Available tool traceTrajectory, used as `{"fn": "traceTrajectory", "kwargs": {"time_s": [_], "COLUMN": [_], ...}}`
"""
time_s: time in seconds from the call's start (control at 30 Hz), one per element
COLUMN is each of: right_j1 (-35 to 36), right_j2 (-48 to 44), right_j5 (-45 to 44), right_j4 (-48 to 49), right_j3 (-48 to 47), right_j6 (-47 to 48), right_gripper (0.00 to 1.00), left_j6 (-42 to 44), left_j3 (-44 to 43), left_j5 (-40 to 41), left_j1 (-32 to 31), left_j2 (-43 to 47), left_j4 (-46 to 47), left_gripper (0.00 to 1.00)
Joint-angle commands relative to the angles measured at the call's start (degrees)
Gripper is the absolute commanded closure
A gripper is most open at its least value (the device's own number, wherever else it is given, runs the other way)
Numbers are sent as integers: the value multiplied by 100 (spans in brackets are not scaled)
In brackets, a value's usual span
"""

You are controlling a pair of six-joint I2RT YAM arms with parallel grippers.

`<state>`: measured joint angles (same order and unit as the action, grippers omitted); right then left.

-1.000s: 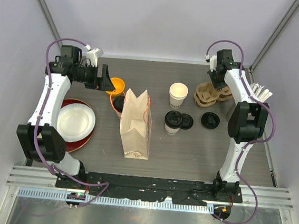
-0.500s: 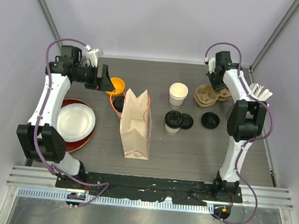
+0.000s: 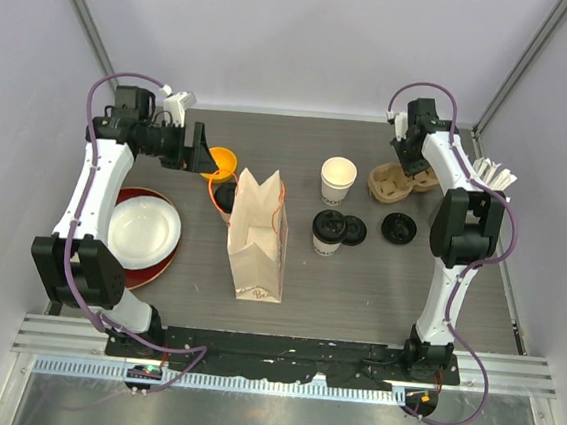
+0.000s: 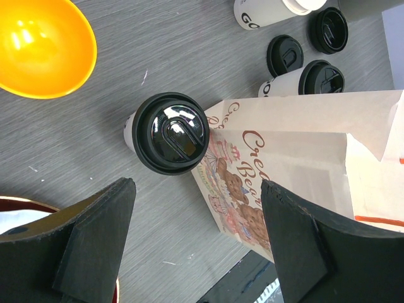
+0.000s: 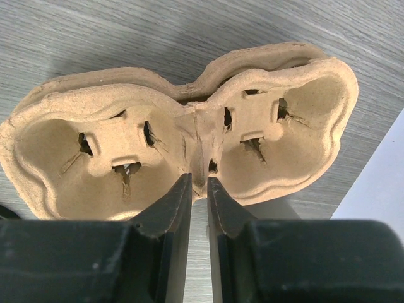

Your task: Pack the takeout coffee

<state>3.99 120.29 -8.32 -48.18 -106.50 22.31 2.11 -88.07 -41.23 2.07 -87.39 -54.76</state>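
Seen from above, the left end effector [image 3: 197,149] hangs over the worktop [image 3: 357,280]. A lidded cup [image 3: 225,197] stands just below it, beside the paper bag [image 3: 258,235]. A second lidded cup [image 3: 328,233] and an open cup [image 3: 338,181] stand between that bag and the right end effector [image 3: 406,169], which is down on the cup carrier [image 3: 385,185]. In the left wrist view the fingers are spread wide, with the lidded cup between them and an orange bowl [image 4: 44,47] beyond. In the right wrist view the fingers are almost together, pinching the carrier's middle ridge.
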Motion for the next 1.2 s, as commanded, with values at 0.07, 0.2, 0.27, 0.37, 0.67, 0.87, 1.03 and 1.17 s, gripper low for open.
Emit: {"fn": "traceTrajectory", "kwargs": {"time_s": [0.07, 0.2, 0.27, 0.37, 0.67, 0.87, 1.03, 1.17], "right_j1": [-30, -56, -74, -100, -100, -109, -100, -74], "right_j2": [-50, 47, 91, 117, 82, -84, -400, -655], "right_j5": [-47, -73, -143, -135, 58, -21, 5, 76], "right_j4": [11, 11, 2, 46, 63, 64, 99, 142], "right_j3": [-117, -117, -126, -126, -117, -99, -99, -99], "right_j6": [-16, -24, -24, -24, -7, -7, -16, -16], "right_gripper": [78, 78, 76, 75, 98, 99, 99, 99], "left_j6": [97, 97, 97, 97, 97, 105, 114, 123], "left_j3": [-254, -263, -263, -263, -263, -263, -263, -263], "left_j5": [-174, -157, -157, -166, -157, -175, -183, -183], "left_j1": [40, 48, 40, 48, 40, 40, 40, 40], "left_j2": [65, 73, 73, 73, 82, 82, 82, 82], "left_j4": [-17, -34, -43, -34, -43, -43, -35, -43], "left_gripper": [15, 15, 15, 15, 15, 15, 15, 15]}}
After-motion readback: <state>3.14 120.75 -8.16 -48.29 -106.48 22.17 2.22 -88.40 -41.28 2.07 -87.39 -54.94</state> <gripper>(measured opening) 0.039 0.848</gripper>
